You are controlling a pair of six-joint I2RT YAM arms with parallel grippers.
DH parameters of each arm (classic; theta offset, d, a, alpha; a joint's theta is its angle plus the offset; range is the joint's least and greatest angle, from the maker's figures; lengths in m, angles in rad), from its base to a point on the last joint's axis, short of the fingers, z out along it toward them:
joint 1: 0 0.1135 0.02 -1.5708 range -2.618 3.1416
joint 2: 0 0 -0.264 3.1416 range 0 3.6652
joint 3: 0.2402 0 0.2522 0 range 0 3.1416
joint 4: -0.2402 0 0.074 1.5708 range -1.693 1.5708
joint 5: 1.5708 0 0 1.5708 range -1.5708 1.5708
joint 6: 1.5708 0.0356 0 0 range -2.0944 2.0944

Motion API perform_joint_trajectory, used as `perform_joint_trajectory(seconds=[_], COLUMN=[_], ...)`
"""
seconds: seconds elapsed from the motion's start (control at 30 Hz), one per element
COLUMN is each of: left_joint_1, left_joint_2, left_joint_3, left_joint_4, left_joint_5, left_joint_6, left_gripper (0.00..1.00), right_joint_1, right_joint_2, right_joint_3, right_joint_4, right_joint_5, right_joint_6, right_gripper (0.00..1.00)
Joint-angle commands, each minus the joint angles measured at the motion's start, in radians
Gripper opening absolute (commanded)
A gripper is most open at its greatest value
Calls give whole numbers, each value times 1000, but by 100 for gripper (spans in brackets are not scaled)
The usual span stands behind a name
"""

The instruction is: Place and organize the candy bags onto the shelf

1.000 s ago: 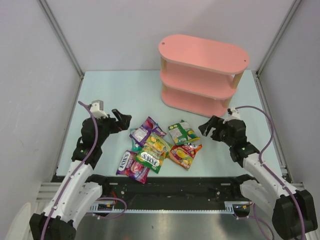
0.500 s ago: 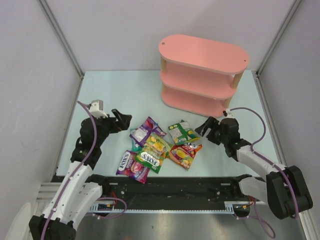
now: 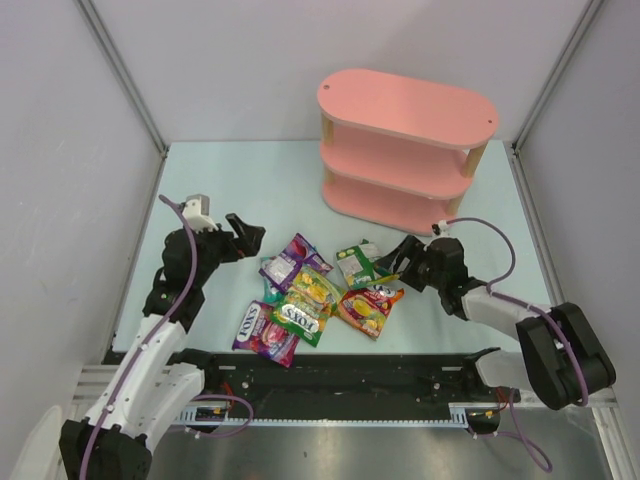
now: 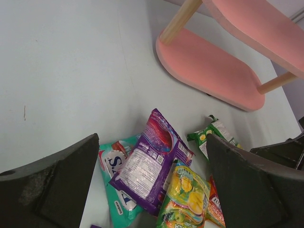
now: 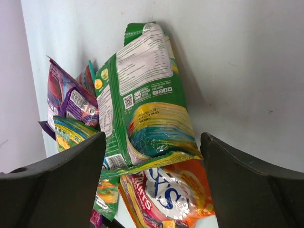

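top, shelf (image 3: 405,150): pink three-tier stand, upright, far right part of the table (image 3: 240,180), close to the far right corner.
top, candy bags (image 3: 310,295): all on the table in a loose overlapping heap by the near edge, about mid-width.
top, green bag (image 3: 360,265): right end of the heap, the bag nearest the shelf, not touching it; orange-red bag (image 3: 368,308) just nearer the near edge.
top, left gripper (image 3: 250,238): fingers spread, nothing between them, just left of the heap, beside the purple bag (image 3: 296,256).
top, right gripper (image 3: 395,266): low at the right edge of the green bag, fingers spread.
left wrist, left gripper: both dark fingers wide apart, holding nothing.
left wrist, bags: purple bag printed-panel side up, lying over the teal bag (image 4: 114,171); yellow-green bag (image 4: 185,194) overlaps its corner; green bag beyond; shelf bottom board and a wooden post (image 4: 180,21) behind.
right wrist, right gripper: fingers spread either side of the green bag, which lies in the gap; contact can't tell.
right wrist, green bag: back side up, white label panel and QR code, crumpled, overlapping the orange-red bag; purple bag to its left.
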Motion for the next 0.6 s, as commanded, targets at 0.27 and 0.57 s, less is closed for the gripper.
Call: perform_joint_trajectory(seconds=[0.27, 0.57], left_joint_1=[-4, -4], left_joint_2=[-3, -79], left_joint_3=[70, 57], left_joint_4=[-22, -75], left_joint_5=[-10, -39], left_joint_6=[46, 44], left_gripper=[100, 100], right_joint_1=[57, 73], right_joint_2=[234, 301], right_joint_3=[0, 0], right_joint_4=[284, 379], right_joint_5=[-97, -122], right_joint_6=[117, 145], right_gripper=[81, 69])
